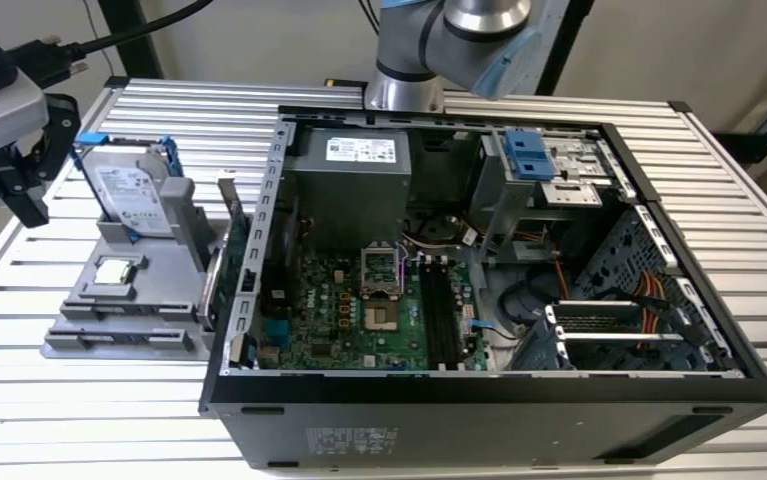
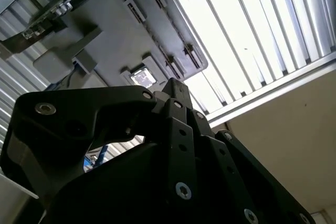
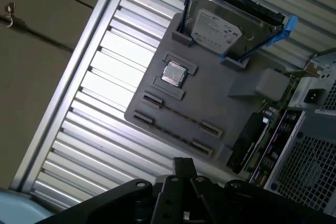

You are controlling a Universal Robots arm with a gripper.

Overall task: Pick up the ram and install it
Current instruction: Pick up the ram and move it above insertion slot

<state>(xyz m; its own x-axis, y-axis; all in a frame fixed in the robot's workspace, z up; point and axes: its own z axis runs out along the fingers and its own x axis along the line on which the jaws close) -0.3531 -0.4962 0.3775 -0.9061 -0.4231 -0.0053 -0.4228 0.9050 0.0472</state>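
The ram (image 1: 207, 265) is a slim dark stick held between slotted end brackets on the grey parts holder (image 1: 96, 335), with a second one beside it. In the first wrist view the ram (image 3: 251, 139) lies below the CPU chip. My gripper (image 1: 26, 210) hangs above the table at the exterior view's left, apart from the holder, shut with nothing in it. Its black fingers meet at a point in both wrist views (image 2: 173, 83) (image 3: 184, 162).
On the holder stand a silver hard drive in a blue frame (image 1: 136, 190) (image 3: 231, 22) and a small square CPU chip (image 1: 116, 270) (image 3: 173, 73) (image 2: 143, 77). The motherboard (image 1: 356, 310) lies inside the case. The slatted table edge (image 3: 68, 98) is close by.
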